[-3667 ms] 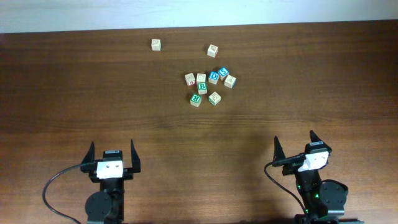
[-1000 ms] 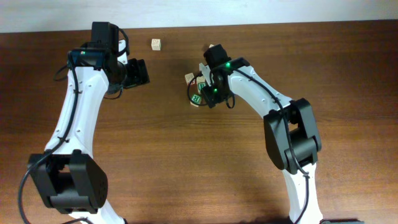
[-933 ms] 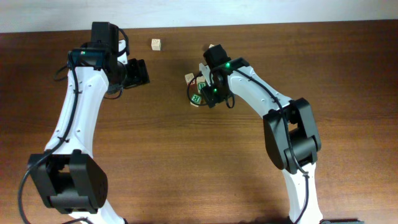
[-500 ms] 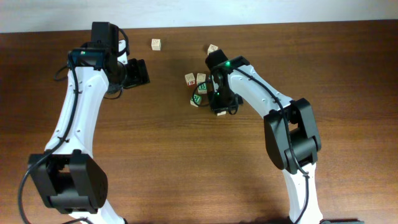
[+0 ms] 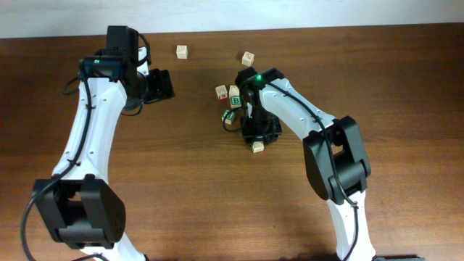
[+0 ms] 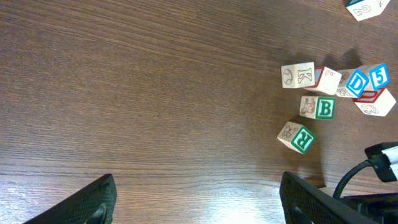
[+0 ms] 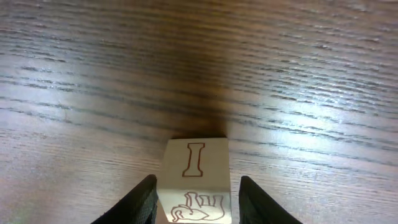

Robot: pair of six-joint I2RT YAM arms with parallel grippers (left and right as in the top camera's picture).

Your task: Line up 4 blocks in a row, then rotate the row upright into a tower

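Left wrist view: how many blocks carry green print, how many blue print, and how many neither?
Green print, B and R: 2
Blue print, D, 5, 2: 3
Neither, K block, two red-edged blocks and the tan block by the right hand: 4
Total: 9

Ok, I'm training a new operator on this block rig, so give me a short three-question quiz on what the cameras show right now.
1. True or false: the left hand is holding a block.
2. Which letter shows on the tan block flanked by the fingers of the right hand? A) I B) B C) R
3. Fill in: the D cube shows its letter on a ____ face.
Key: 1 false, it is open and empty; 2 A; 3 blue.
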